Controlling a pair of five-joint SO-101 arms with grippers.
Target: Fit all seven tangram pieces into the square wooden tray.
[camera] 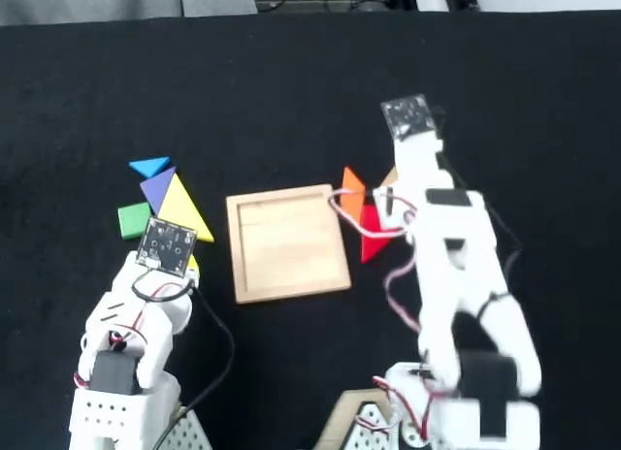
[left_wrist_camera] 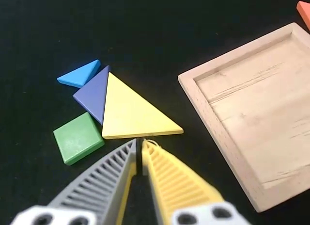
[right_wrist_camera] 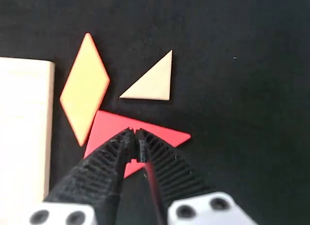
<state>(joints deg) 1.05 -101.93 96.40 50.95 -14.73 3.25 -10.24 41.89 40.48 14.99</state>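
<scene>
No writing, number, label or sign can be read on the tangram pieces (left_wrist_camera: 131,113), the wooden tray (left_wrist_camera: 225,137) or the black counter (camera: 291,81).

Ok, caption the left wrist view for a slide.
Shut jaws at the edge of the yellow triangle, wooden tray alongside.
</scene>
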